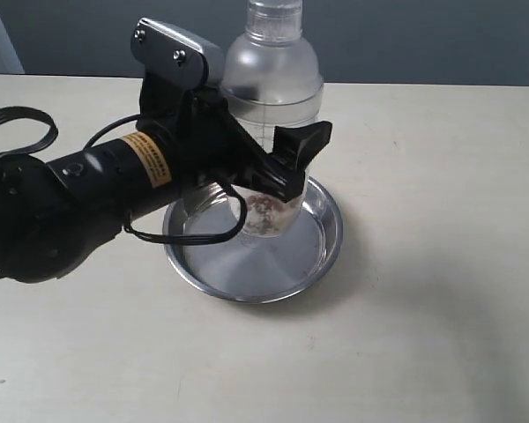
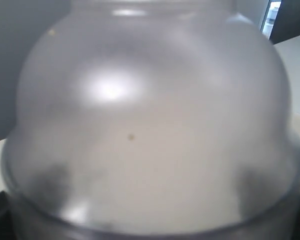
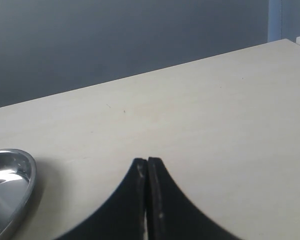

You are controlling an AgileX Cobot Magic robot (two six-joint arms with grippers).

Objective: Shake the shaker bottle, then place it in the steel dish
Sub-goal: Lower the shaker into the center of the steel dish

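The only label is a small orange-yellow sticker [image 1: 147, 159] with dark print. It is wrapped around the black cylindrical wrist section of the left arm [image 1: 84, 176]. Its letters are too small and blurred to read. No other text, brand or number is readable.

Looks like a robotics lab: a plain pale counter [image 1: 441, 352] under the left claw [image 1: 289, 167], a blank grey-blue wall [image 1: 441, 40] beyond it, and a black arm [image 1: 62, 194] trailing loose cable [image 1: 18, 113] behind it.

Bright even light glints off the steel dish [image 1: 333, 236]; the close shaker bottle [image 2: 150, 140] is blurred.
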